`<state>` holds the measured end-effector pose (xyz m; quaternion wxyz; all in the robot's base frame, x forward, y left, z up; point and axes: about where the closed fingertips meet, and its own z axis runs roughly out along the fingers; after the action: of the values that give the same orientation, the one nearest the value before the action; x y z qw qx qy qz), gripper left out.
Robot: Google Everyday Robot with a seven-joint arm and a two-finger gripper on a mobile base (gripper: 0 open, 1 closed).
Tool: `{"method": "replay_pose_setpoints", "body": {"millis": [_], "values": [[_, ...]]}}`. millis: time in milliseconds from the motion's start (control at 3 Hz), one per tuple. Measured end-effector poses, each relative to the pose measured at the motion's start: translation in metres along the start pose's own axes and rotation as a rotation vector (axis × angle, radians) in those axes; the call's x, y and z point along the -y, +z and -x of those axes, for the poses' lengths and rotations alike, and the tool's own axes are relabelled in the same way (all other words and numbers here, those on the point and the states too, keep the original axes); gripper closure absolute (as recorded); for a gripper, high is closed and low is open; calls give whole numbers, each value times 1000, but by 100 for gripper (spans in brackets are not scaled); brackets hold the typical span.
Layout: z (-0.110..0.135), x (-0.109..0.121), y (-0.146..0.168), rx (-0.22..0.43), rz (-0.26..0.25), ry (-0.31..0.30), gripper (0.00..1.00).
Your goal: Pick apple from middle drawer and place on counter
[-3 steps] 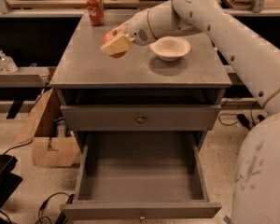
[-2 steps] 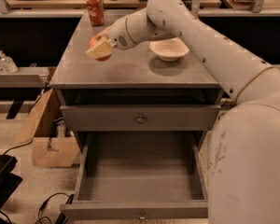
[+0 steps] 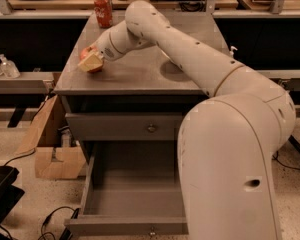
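One apple (image 3: 84,52) is the whole business here, and it sits in the gripper (image 3: 92,62) at the left edge of the counter (image 3: 140,76), well apart from the red soda can (image 3: 103,10) at the back. The jaws are clamped on the apple: one tan finger (image 3: 91,63) covers its front, so only a red slice shows behind. The arm (image 3: 190,59) reaches across the counter from the right and keeps the fruit very low, I think so that it can be released without rolling. I cannot tell if the apple already touches the surface. The middle drawer (image 3: 135,199) below stands pulled out with a bare floor, so the picking part looks done.

Being round, the apple has no clear long axis. Its stem end is hidden. The gripper itself points left and slightly down.
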<state>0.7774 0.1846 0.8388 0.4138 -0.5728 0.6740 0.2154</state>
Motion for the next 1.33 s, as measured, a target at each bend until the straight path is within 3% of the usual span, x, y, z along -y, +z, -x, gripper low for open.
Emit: {"method": "replay_pose_setpoints", "body": {"millis": [1333], "values": [[7, -2, 1, -2, 11, 0, 5]]}}
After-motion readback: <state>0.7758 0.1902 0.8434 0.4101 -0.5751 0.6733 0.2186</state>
